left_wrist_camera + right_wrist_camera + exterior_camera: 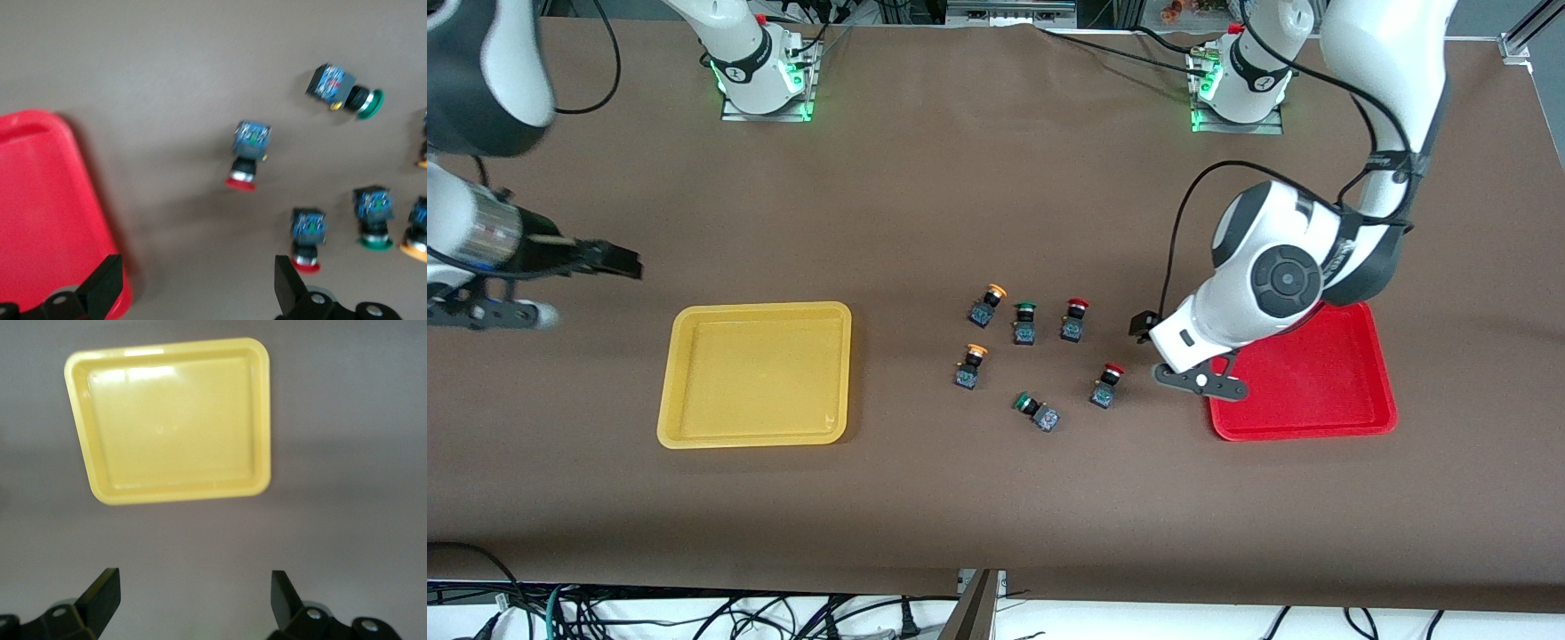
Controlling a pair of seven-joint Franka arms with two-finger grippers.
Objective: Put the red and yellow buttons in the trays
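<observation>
A brown bench (996,498) seen from a high camera facing two robot arms. Nearest the camera among the small parts lies a green-capped switch (1035,411) tipped on its side, which is not wanted for the task. Just farther from the camera, a red button (1106,385) sits toward the left arm's end and a yellow button (970,366) toward the right arm's end. Farther again runs a row of three: a second yellow button (985,305), a second green-capped switch (1024,323) and a second red button (1074,320). All six stand close together between the two trays, and both trays are empty. The yellow tray (685,373) lies toward the right arm's end, the red tray (1352,418) toward the left arm's end. The left claw (193,287) hangs with its fingers spread wide over the red tray's edge, just beside the nearer red button. The right claw (193,600) moves, fingers spread, over bare bench past the yellow tray. The likely trouble is crowding: the wide-spread fingers could knock a green-capped neighbour or topple a button while closing, since the caps are small and round. Open bench surrounds the cluster and both trays, well away from every bench edge.
</observation>
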